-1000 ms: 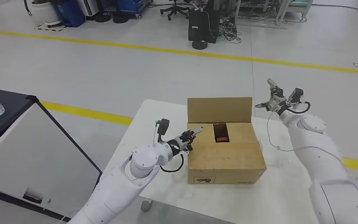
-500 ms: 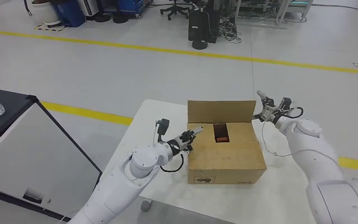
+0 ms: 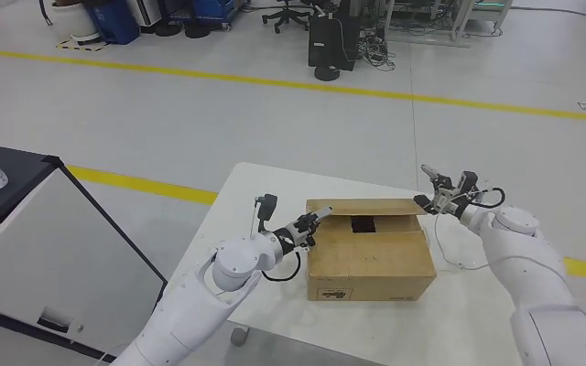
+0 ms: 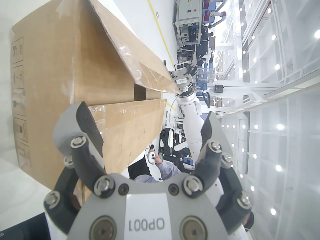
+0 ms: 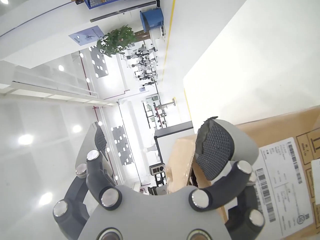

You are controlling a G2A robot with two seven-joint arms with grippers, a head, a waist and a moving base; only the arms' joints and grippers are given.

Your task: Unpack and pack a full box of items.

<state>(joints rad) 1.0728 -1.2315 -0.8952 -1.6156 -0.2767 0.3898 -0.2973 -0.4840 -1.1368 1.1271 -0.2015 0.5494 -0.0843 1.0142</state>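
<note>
Tilted flap overhangs box opening

Box on table, left claw beside it.

Top looks down — wrists (close) share box.

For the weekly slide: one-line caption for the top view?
Cardboard box on a white table, rear flap tilted low; left gripper and right gripper, both open, flank it.
</note>
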